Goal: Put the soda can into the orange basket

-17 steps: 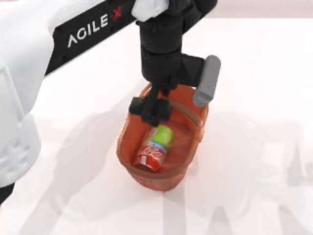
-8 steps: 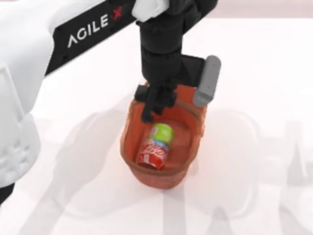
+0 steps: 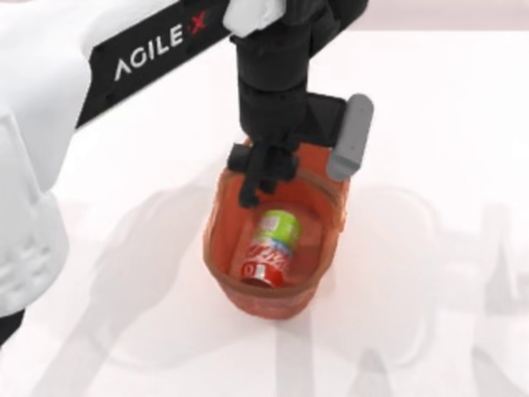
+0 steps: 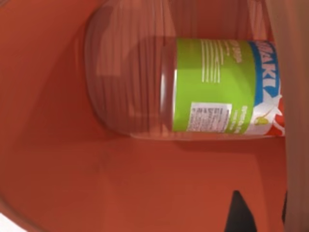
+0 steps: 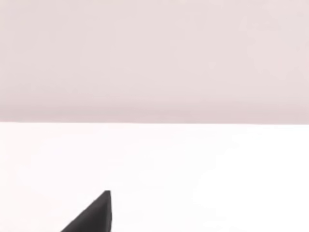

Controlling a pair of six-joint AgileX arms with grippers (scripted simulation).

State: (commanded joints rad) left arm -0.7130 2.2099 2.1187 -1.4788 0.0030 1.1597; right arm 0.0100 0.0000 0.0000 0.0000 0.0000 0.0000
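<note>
The soda can [image 3: 269,246] lies on its side on the floor of the orange basket [image 3: 216,248], red end toward the near rim, green end toward my left gripper [image 3: 260,184]. That gripper hangs over the basket's far end, above the can and apart from it, open and empty. In the left wrist view the soda can [image 4: 217,87] fills the middle, with the orange basket [image 4: 72,169] wall all round it and my left gripper [image 4: 260,212] showing two dark tips apart. My right arm is out of the top view.
The basket's brown handle [image 4: 295,96] crosses one edge of the left wrist view, close beside the gripper. White table [image 3: 446,248] lies all round the basket. The right wrist view shows only the bare table [image 5: 193,164], a pale wall and a dark gripper tip.
My left gripper has lifted off the can and drawn back toward the basket's far end. The can lies in about the same place as before.
</note>
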